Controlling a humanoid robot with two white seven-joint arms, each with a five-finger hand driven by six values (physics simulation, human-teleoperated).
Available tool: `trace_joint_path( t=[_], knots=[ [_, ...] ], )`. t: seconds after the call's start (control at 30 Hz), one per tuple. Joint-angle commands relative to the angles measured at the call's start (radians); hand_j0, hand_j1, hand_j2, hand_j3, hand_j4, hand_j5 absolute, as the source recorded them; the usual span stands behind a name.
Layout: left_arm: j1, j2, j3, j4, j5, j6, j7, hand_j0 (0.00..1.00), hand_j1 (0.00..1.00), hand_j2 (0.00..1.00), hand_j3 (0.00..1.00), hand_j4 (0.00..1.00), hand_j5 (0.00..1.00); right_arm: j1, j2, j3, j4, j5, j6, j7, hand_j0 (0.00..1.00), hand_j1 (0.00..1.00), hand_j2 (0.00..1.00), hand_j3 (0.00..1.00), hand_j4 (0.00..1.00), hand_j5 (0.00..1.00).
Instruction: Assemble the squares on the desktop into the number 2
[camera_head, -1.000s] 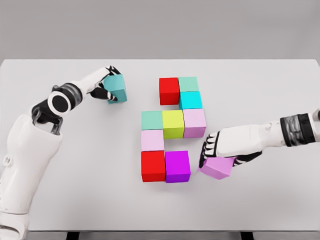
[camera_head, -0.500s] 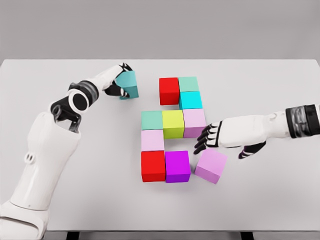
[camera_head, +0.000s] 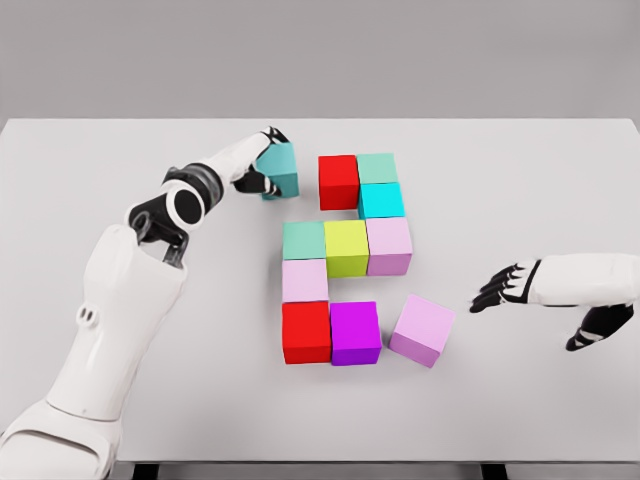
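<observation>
The left hand (camera_head: 258, 165) grasps a teal cube (camera_head: 280, 169) near the table's (camera_head: 80, 200) far edge, while the right hand (camera_head: 520, 287), fingers spread and empty, hovers near its right edge.

On the surface (camera_head: 120, 160) a cluster of blocks sits near the centre. Its far row holds two blocks (camera_head: 358, 172) side by side, with a third block (camera_head: 381, 200) directly below the right one at 6 o'clock. Nearer, a row of three blocks (camera_head: 346, 245) runs left to right; below its left end, two more blocks (camera_head: 305, 305) descend toward the near edge, and another block (camera_head: 355, 332) touches the lowest one at 3 o'clock. A tilted loose block (camera_head: 423, 329) lies just beside that at 3 o'clock. The right hand (camera_head: 515, 286) is apart at the loose block's 2 o'clock. At the far row's 9 o'clock, the left hand (camera_head: 255, 170) holds a block (camera_head: 281, 170) just beside it.
</observation>
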Motion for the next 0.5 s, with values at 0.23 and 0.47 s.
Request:
trace_joint_path(
  t=[0.23, 0.47],
  knots=[
    [-0.025, -0.029, -0.008, 0.066, -0.006, -0.006, 0.002, 0.37, 0.37, 0.37, 0.37, 0.37, 0.37, 0.002, 0.046, 0.049, 0.121, -0.008, 0.003, 0.0, 1.0, 1.0, 1.0, 1.0, 1.0, 1.0],
    [-0.023, -0.027, -0.028, 0.063, -0.006, -0.006, 0.002, 0.37, 0.37, 0.37, 0.37, 0.37, 0.37, 0.0, 0.117, 0.053, 0.161, -0.003, 0.003, 0.0, 1.0, 1.0, 1.0, 1.0, 1.0, 1.0]
  ],
)
